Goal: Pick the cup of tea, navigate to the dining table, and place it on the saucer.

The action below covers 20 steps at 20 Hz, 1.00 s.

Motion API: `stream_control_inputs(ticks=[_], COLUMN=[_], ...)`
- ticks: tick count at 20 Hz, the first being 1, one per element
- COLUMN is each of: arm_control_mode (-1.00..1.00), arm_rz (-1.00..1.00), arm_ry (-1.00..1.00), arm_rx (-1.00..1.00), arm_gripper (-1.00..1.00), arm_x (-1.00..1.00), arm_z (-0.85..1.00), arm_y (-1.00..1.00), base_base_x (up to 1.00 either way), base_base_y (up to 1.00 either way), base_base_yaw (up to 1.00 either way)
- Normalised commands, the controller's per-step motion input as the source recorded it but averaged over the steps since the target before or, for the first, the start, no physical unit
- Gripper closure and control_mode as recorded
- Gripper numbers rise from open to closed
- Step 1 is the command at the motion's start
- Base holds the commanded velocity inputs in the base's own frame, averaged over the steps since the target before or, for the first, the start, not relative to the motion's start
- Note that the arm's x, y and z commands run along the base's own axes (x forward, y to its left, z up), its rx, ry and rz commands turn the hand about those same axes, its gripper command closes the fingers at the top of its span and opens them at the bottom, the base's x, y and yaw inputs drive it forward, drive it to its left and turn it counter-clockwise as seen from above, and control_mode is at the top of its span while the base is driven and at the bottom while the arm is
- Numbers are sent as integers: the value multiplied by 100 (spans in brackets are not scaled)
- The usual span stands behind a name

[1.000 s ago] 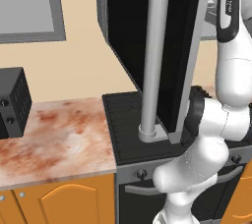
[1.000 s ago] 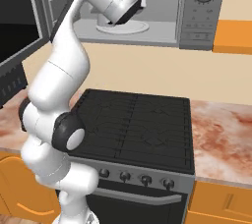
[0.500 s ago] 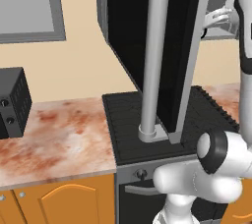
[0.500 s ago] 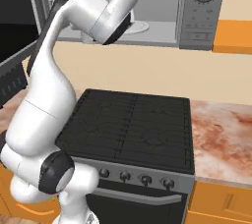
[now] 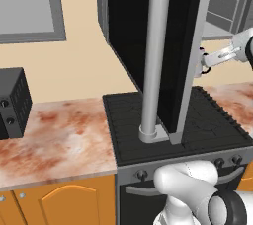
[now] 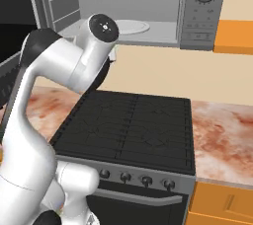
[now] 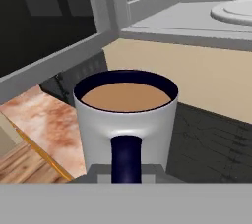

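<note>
The cup of tea (image 7: 126,120) sits close in the hand view: a grey mug with a dark rim, brown liquid and a dark handle turned toward the camera. My gripper (image 7: 126,170) is shut on it at the handle side, and the mug stays upright. Seen from the left base view, the gripper (image 5: 201,64) pokes out just past the edge of the open microwave door (image 5: 163,46), above the stove (image 5: 197,120). The dining table and the saucer are out of view.
The microwave (image 6: 148,7) stands open above the stove (image 6: 133,130), with its white turntable plate (image 6: 126,26) inside. The door juts far out over the burners. Mottled counter (image 5: 64,135) runs on both sides, and a black box (image 5: 12,103) sits at the left.
The arm has drawn the hand out of the microwave cavity and lowered it over the stove, with the cup still in the grip. The base has stayed put.
</note>
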Motion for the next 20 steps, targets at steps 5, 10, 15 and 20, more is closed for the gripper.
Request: stream_control_inputs(ticks=[5, 10, 15, 20], arm_control_mode=[-100, -100, -100, 100], arm_rz=[0, 0, 0, 0], arm_ry=[0, 0, 0, 0], arm_rx=[0, 0, 0, 0], arm_gripper=[100, 100, 100, 100], arm_x=[-23, 0, 0, -1], arm_z=[-33, 0, 0, 0], arm_y=[12, 0, 0, 0], base_base_x=[0, 0, 0, -11], base_base_y=[0, 0, 0, 0], base_base_yaw=[0, 0, 0, 0])
